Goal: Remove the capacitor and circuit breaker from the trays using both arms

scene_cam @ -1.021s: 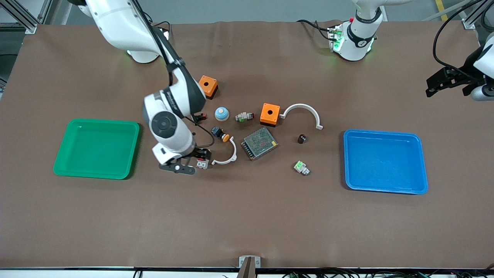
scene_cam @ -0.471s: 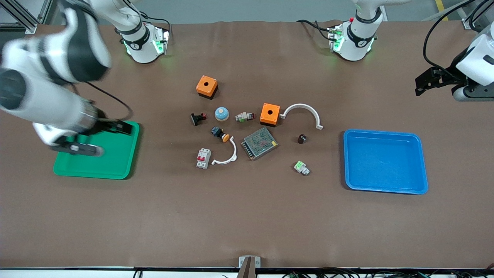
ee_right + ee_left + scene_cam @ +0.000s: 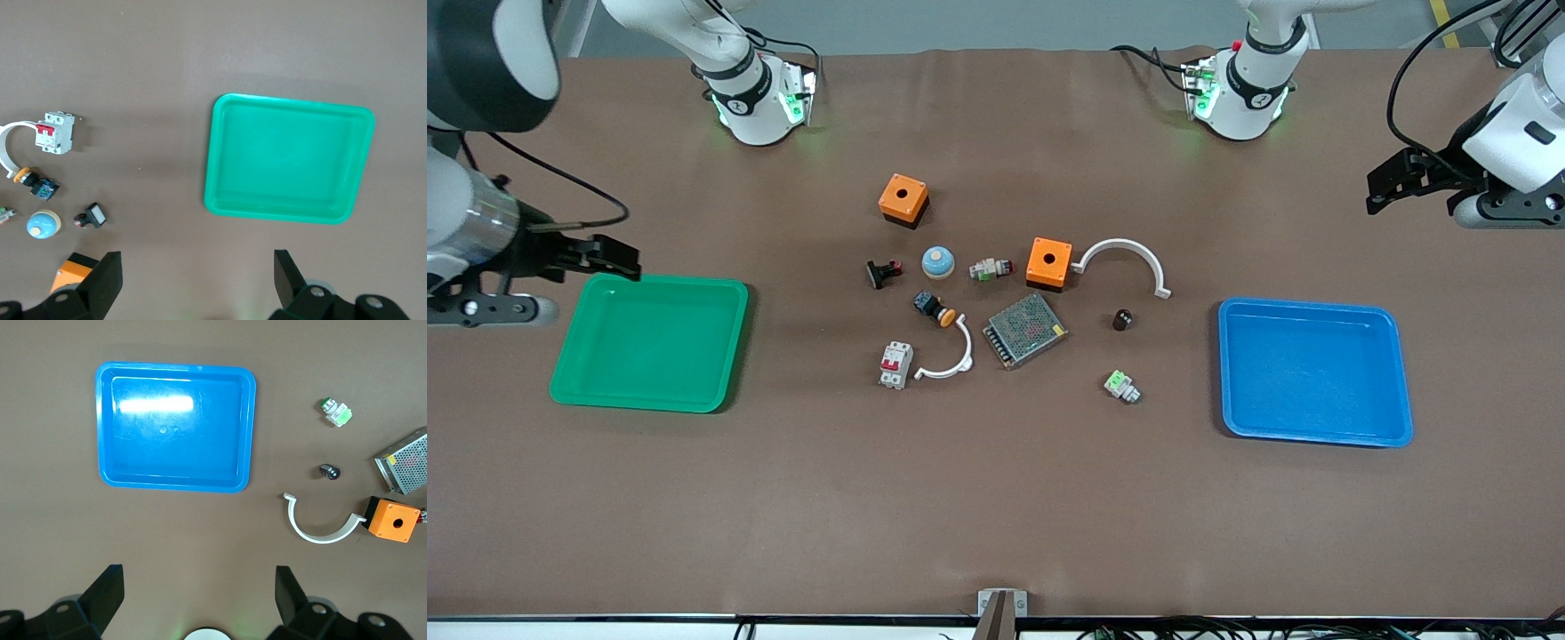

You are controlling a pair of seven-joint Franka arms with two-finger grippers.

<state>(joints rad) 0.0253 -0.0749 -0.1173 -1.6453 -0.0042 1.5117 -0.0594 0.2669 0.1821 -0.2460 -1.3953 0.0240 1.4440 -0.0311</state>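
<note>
The breaker (image 3: 895, 364), a light grey block with red levers, lies on the table beside a white arc clip; it also shows in the right wrist view (image 3: 57, 132). The capacitor (image 3: 1123, 319), a tiny dark cylinder, stands between the mesh box and the blue tray (image 3: 1316, 372), and shows in the left wrist view (image 3: 329, 472). My right gripper (image 3: 609, 258) is open and empty, up in the air by the green tray's (image 3: 649, 342) corner, as its wrist view (image 3: 197, 257) shows. My left gripper (image 3: 1387, 188) (image 3: 198, 573) is open and empty, high over bare table near the blue tray.
Two orange boxes (image 3: 903, 199) (image 3: 1048, 262), a metal mesh box (image 3: 1025, 330), two white arc clips (image 3: 1129, 253) (image 3: 951, 360), a blue dome (image 3: 937, 261), a black-and-red switch (image 3: 883, 272), an orange-capped push button (image 3: 935, 308) and two white-green buttons (image 3: 1122, 386) (image 3: 991, 268) crowd the table's middle.
My right gripper was at the breaker, then swung away over the green tray to its end of the table; the breaker stays on the table. My left gripper drifted slightly toward the middle.
</note>
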